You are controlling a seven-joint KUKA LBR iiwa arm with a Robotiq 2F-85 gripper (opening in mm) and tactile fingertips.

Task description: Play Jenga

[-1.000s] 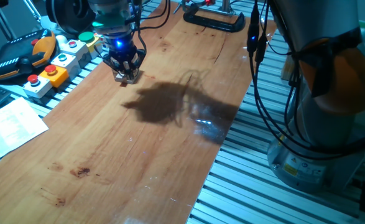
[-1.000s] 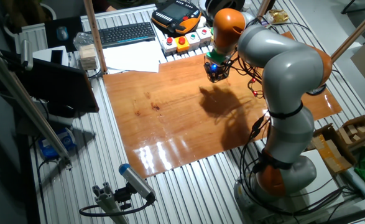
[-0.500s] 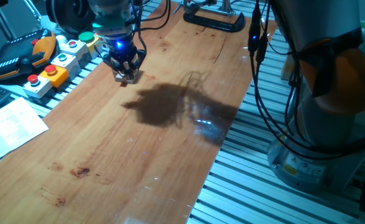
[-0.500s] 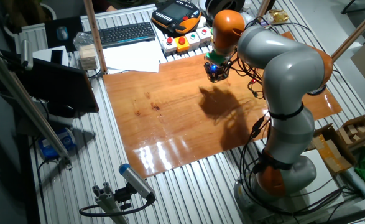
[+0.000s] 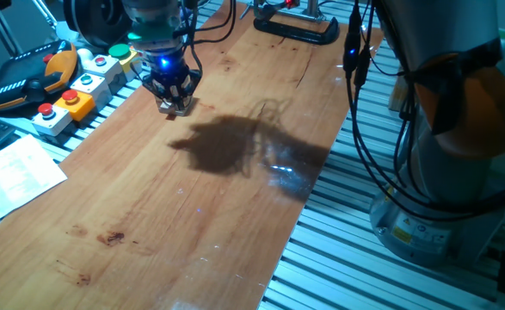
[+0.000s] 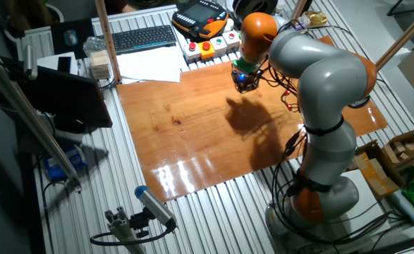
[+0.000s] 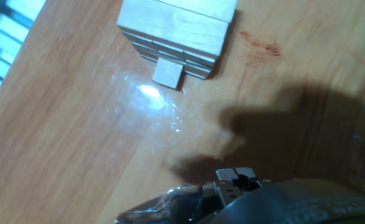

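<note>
The Jenga tower (image 7: pixel 177 30) is a small stack of pale wooden blocks on the wooden board. In the hand view it lies at the top, with one block (image 7: pixel 168 73) sticking out of a lower layer towards the camera. In one fixed view only a small pale piece of it (image 5: pixel 177 108) shows under the hand. My gripper (image 5: pixel 173 93) hangs just above the tower near the board's far left edge. It also shows in the other fixed view (image 6: pixel 245 82). Its fingers are dark and too small for me to tell how the jaws stand.
Grey button boxes (image 5: pixel 73 93) and an orange pendant (image 5: pixel 28 77) lie left of the board (image 5: pixel 192 207). A black clamp (image 5: pixel 295 30) sits at its far end. A keyboard (image 6: pixel 143 37), papers (image 6: pixel 150 67) and another pale wooden stack (image 6: pixel 101 65) lie off the board.
</note>
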